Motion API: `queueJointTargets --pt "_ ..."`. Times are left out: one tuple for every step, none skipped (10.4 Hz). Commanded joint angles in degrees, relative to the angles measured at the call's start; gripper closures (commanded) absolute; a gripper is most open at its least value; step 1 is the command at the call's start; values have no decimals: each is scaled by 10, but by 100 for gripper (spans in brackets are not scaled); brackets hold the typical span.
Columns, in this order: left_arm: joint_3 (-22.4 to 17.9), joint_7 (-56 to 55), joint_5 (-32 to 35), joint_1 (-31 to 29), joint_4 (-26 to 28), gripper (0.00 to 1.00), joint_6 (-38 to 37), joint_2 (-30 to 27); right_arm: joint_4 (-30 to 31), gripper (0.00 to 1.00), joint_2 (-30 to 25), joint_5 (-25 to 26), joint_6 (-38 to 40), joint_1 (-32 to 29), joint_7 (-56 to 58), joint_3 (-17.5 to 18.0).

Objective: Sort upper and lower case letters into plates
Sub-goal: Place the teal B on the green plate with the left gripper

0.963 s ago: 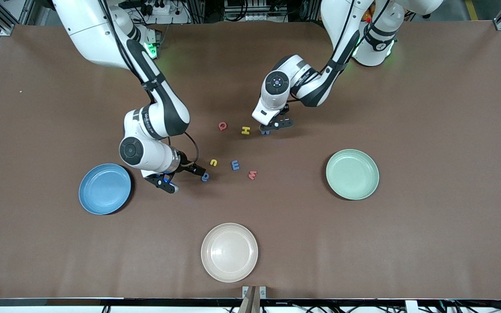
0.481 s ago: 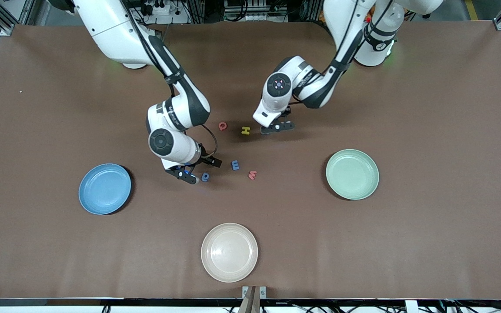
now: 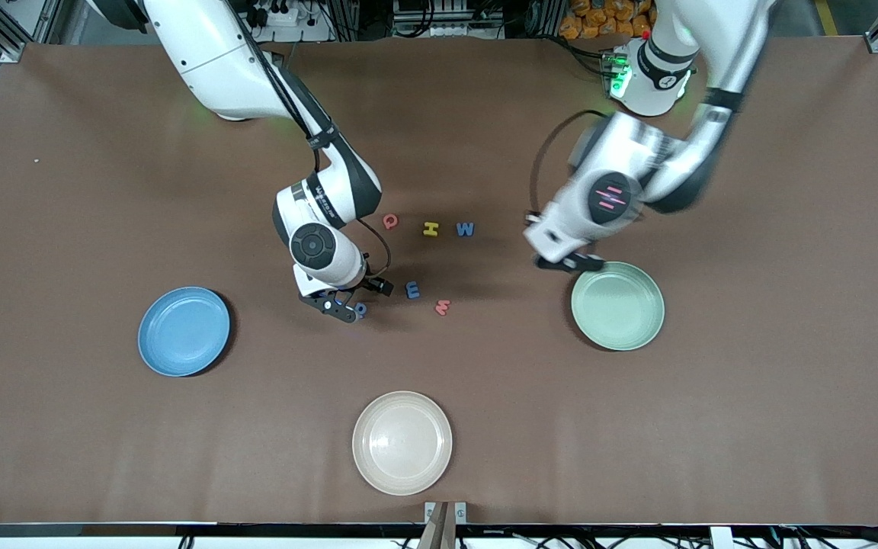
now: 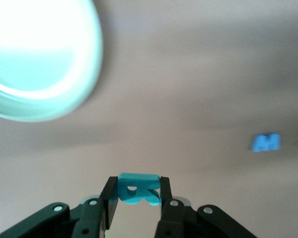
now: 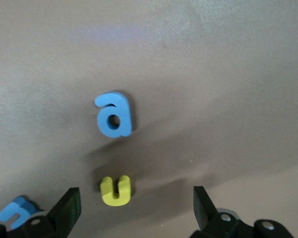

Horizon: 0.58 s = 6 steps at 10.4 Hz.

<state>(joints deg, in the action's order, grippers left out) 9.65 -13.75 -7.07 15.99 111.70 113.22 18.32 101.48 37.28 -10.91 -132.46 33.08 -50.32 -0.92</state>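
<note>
My left gripper (image 3: 570, 264) hangs over the table at the rim of the pale mint green plate (image 3: 618, 306), shut on a teal letter R (image 4: 138, 190). The mint plate (image 4: 39, 64) also shows in the left wrist view. My right gripper (image 5: 135, 196) stands open low over a yellow u (image 5: 116, 190), which lies between its fingers. A blue a (image 5: 114, 120) lies beside it. In the front view the right gripper (image 3: 354, 296) hides the u and part of the blue a (image 3: 361, 309). The sky blue plate (image 3: 184, 332) holds nothing.
On the table lie a red Q (image 3: 390, 221), a yellow H (image 3: 430, 229), a blue W (image 3: 466, 229), a blue letter (image 3: 412, 290) and a red letter (image 3: 443, 307). A cream-white plate (image 3: 402, 442) sits nearest the front camera.
My left gripper rose from beside the blue W with the teal R and swung over to the mint plate's rim. My right gripper sank lower over the yellow u.
</note>
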Motion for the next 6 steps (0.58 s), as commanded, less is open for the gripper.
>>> queueJointTargets --pt "8 90 67 -69 -21 87 29 59 -40 0 27 15 3 20 -35 -4" --pt "9 90 94 -76 -42 87 41 87 -41 0 30 19 -3 26 -33 -5" --pt "8 90 98 -76 -54 86 50 112 -37 0 30 32 -16 25 -32 -5" --pt "8 87 97 -76 -57 34 56 119 -34 0 30 44 -17 24 -25 -5" --pt "9 82 91 -77 -57 0 57 118 -34 0 29 46 -17 20 -7 -4" --pt "11 77 88 -76 -59 0 56 116 -24 0 24 44 -18 18 4 -4"
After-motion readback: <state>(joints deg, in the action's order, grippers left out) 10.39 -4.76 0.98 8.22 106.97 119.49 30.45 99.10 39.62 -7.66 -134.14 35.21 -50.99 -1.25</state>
